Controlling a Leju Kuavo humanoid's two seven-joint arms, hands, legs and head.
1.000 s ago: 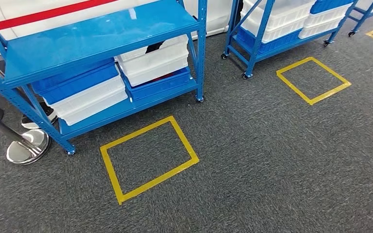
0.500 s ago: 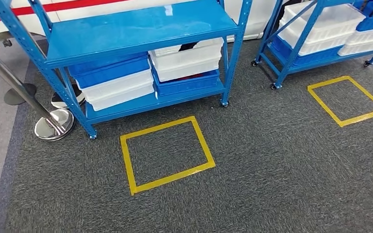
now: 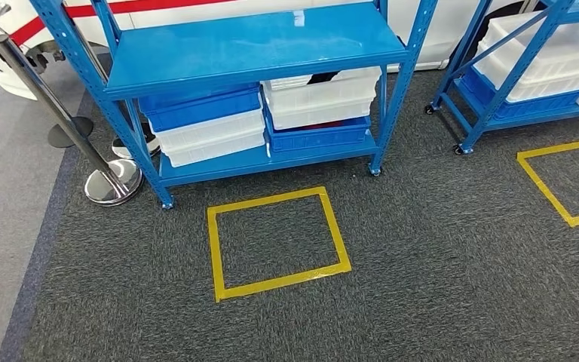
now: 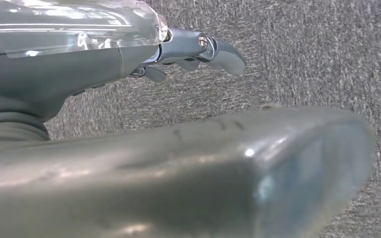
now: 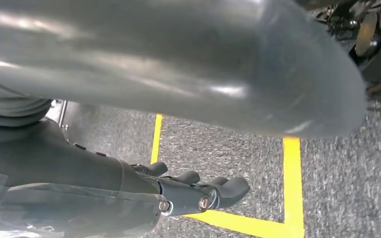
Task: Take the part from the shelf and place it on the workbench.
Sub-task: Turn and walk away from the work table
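Dark grey carpet covers the floor in the head view, with a square of yellow tape marked out in front of a blue shelf on small wheels. Blue and white bins sit stacked on its lower level, long sides running along the shelf front; which of them holds the part, and how that part lies or points, cannot be told. A second blue shelf with more bins stands to the right beside another tape square, and a chrome barrier post stands at the left.

From the left wrist, the left robot hand hangs over carpet, fingers loosely bent and apart, holding nothing.

From the right wrist, the right robot hand hangs above a corner of yellow tape, fingers loosely bent, apart and empty.
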